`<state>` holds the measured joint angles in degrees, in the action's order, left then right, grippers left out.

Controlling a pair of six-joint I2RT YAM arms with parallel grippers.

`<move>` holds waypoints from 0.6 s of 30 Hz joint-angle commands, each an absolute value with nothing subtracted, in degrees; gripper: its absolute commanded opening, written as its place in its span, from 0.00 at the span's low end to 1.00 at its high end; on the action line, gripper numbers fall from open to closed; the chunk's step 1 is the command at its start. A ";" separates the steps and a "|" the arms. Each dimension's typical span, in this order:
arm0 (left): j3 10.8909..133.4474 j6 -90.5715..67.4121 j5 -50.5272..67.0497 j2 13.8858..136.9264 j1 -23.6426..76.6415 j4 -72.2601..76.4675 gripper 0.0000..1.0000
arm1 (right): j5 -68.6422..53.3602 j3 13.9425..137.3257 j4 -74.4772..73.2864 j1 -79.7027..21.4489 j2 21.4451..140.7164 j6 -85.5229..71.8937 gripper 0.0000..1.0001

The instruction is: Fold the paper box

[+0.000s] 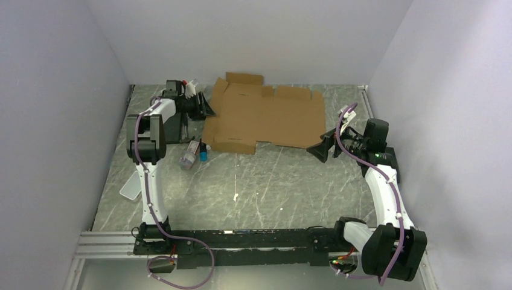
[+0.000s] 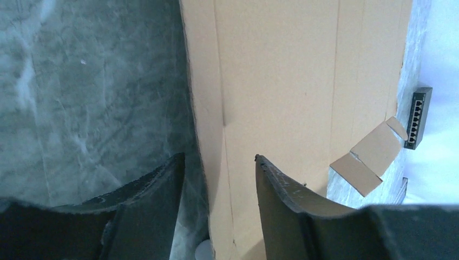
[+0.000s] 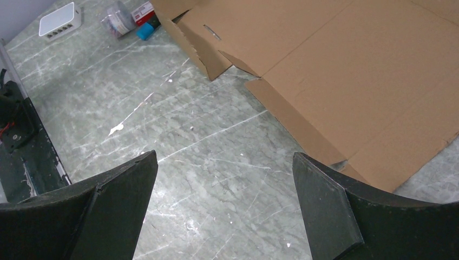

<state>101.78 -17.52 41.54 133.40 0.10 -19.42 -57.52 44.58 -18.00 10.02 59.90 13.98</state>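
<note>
On the worktop, the paper box lies almost flat, folding barely begun; left jaws straddle its edge unclosed, right jaws gape wide nearby.

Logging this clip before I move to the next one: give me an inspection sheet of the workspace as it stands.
Surface: grey marbled table, few white specks.
Job's things: paper box unfolded at the far side, mostly flat, some flaps raised.
Clutter: small bottles by the box's near left corner; white network switch beside the left arm.
Grippers: left gripper open, box edge between its fingers; right gripper open over bare table by the box.
Cables: purple cables routed along both arms.
Surroundings: plain white walls on three sides.
</note>
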 commanded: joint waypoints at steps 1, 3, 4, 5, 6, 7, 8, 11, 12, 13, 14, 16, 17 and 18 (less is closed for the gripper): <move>105.39 -19.64 42.99 135.29 0.62 -17.47 0.53 | -57.74 45.70 -17.31 9.84 58.95 15.38 1.00; 106.07 -19.56 42.53 135.59 1.14 -17.63 0.43 | -57.66 45.75 -17.38 9.84 58.93 15.47 1.00; 106.27 -19.45 42.25 135.61 1.25 -17.77 0.36 | -57.61 45.78 -17.40 9.84 58.89 15.51 1.00; 106.25 -19.41 42.00 135.43 1.45 -17.71 0.28 | -57.57 45.74 -17.46 9.84 58.89 15.55 1.00; 105.89 -19.47 41.75 135.06 1.54 -17.30 0.20 | -57.50 45.76 -17.49 9.84 58.93 15.56 1.00; 105.20 -19.62 41.50 134.03 1.61 -16.60 0.12 | -57.48 45.81 -17.49 9.84 58.91 15.62 1.00; 104.41 -19.82 41.05 132.97 1.65 -15.79 0.03 | -57.48 45.79 -17.57 9.84 58.96 15.62 1.00; 99.04 -20.04 38.95 127.59 1.81 -12.00 0.00 | -57.56 45.90 -17.66 9.84 59.02 15.64 1.00; 96.47 -19.96 38.09 125.28 1.89 -9.71 0.00 | -57.57 45.96 -17.74 9.84 59.00 15.60 1.00; 93.21 -19.95 37.30 122.56 1.99 -7.66 0.00 | -57.57 46.03 -17.75 9.84 59.07 15.50 1.00; 90.27 -19.89 36.45 119.93 2.15 -4.88 0.00 | -57.49 46.16 -17.83 9.89 59.08 15.41 1.00; 83.30 -19.59 34.67 114.08 2.72 0.99 0.00 | -57.27 46.19 -17.69 9.93 59.19 15.00 1.00; 79.64 -19.38 33.71 111.32 3.08 3.80 0.00 | -57.08 46.16 -17.56 9.93 59.28 14.72 1.00; 76.43 -19.01 32.77 108.66 3.41 6.32 0.00 | -56.91 46.17 -17.32 10.00 59.31 14.31 1.00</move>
